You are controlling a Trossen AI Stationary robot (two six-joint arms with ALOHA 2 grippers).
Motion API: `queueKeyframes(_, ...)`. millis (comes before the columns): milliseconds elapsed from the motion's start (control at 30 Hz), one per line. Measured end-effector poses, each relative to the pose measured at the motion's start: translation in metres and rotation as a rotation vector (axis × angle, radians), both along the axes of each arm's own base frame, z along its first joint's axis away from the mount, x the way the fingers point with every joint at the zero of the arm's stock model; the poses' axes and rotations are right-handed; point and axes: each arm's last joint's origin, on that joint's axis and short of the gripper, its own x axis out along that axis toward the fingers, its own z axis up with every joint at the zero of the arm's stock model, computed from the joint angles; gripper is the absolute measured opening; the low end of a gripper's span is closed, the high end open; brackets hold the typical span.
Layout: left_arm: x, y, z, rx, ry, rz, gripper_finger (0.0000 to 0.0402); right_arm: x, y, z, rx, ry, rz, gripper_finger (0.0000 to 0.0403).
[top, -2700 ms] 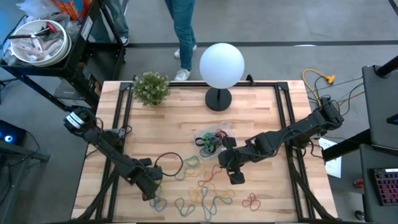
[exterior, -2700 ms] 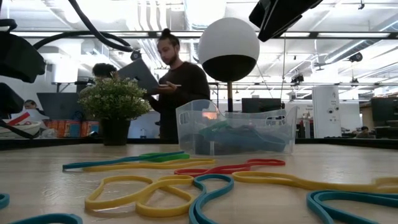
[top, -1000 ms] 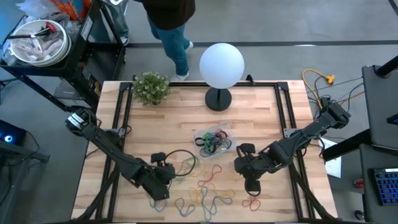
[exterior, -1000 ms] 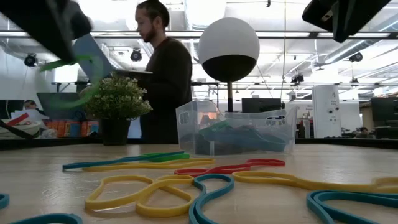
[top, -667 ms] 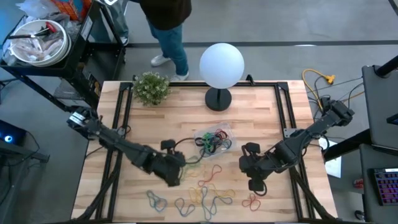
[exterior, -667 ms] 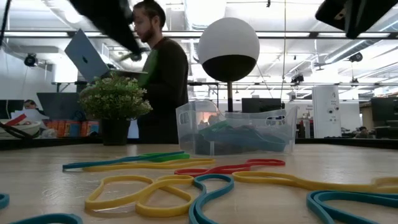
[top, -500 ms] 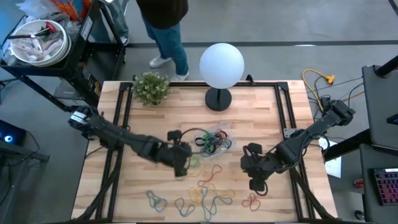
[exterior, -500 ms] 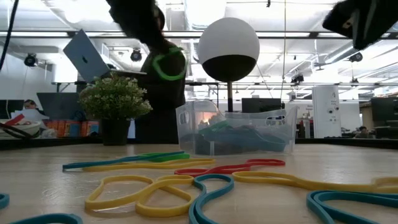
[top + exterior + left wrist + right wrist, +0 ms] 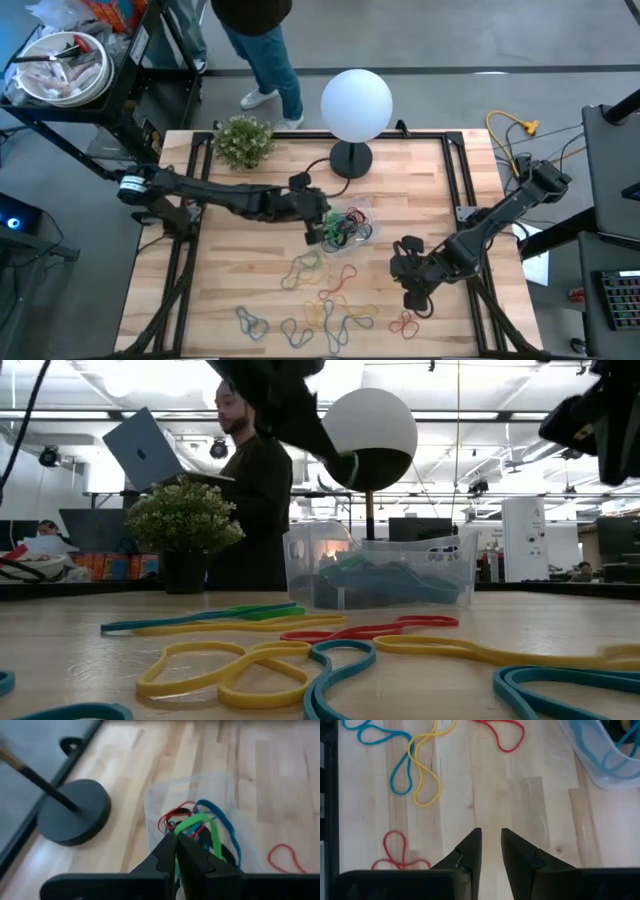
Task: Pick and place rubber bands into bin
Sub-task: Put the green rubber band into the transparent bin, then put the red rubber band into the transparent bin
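1. High view: a pale wooden table (image 9: pixel 240 290) carries a white globe lamp on a black round base (image 9: pixel 356 105), a small green potted plant (image 9: pixel 243 141) and a person standing beyond the far edge (image 9: pixel 255 40). The left gripper (image 9: pixel 320 228), arm stretched across the table, is clenched on a thin green rubber band (image 9: pixel 328 236) right over the small clear plastic bin (image 9: pixel 343 227). The right gripper (image 9: pixel 417 298) hangs with a red rubber band (image 9: pixel 404 322) just in front of it and more coloured rubber bands (image 9: pixel 318 300) off to its left.
2. Low view: the bin (image 9: pixel 380 571) sits mid-table before an open workshop room.
3. Left wrist view: pinched fingers (image 9: pixel 165 857) hold the green band (image 9: pixel 200 825) directly above the bin (image 9: pixel 155 807).
4. Right wrist view: fingers (image 9: pixel 470 847) stand slightly parted, empty, above bare wood.
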Motion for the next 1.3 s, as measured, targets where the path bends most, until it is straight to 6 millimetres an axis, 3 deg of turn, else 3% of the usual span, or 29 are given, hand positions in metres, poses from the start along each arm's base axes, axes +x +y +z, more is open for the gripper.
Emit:
queueKeyframes(133, 0.016, 0.011, -0.021, -0.045, 0.024, -0.044, 0.0, 0.0, 0.0, -0.012, 0.02, -0.04, -0.023, 0.0068)
queueKeyframes(333, 0.033, 0.01, -0.058, -0.061, 0.117, -0.061, 0.0, -0.002, 0.001, -0.027, 0.069, -0.085, -0.036, 0.0068)
queueKeyframes(467, 0.038, 0.009, -0.069, -0.073, 0.169, -0.07, 0.0, -0.005, 0.003, -0.033, 0.077, -0.087, -0.024, 0.0068)
queueKeyframes(633, 0.041, 0.007, -0.059, -0.113, 0.163, -0.107, 0.0006, -0.006, 0.004, -0.033, 0.109, -0.054, 0.032, 0.0068)
queueKeyframes(1033, 0.042, 0.009, -0.048, -0.195, 0.145, -0.02, 0.009, -0.018, 0.018, -0.033, 0.186, 0.019, 0.183, 0.0068)
queueKeyframes(1300, 0.021, -0.012, -0.011, -0.242, 0.108, -0.039, 0.0095, -0.024, 0.037, -0.034, 0.231, -0.027, 0.242, 0.0068)
